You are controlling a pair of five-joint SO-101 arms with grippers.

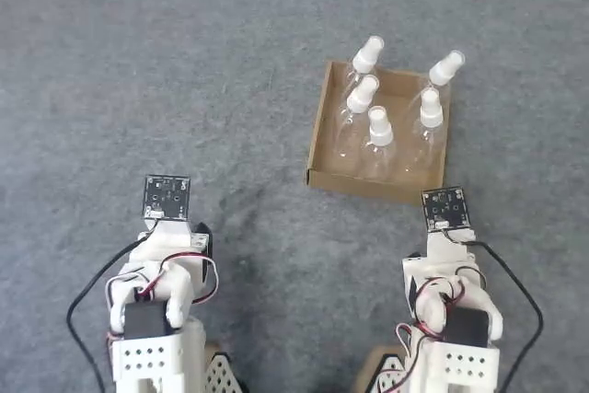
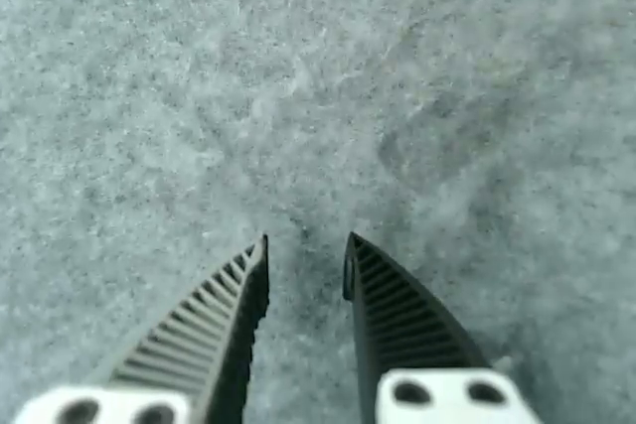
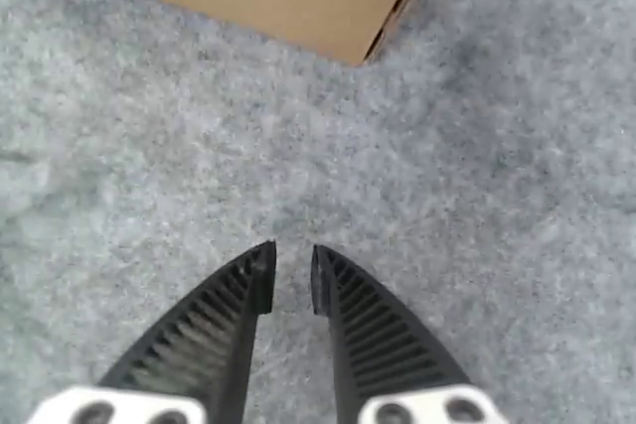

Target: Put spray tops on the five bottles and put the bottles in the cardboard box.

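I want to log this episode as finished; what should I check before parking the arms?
1. Five bottles inside the cardboard box: ok.
2. A spray top on every bottle: ok, five white tops counted.
3. Tops fully seated and tight: cannot tell.
4. Left end effector empty, jaws slightly apart over the grey carpet: ok.
5. Right end effector empty and short of the box's near corner: ok.
6. No stray bottle or top on the carpet: ok in the high view.
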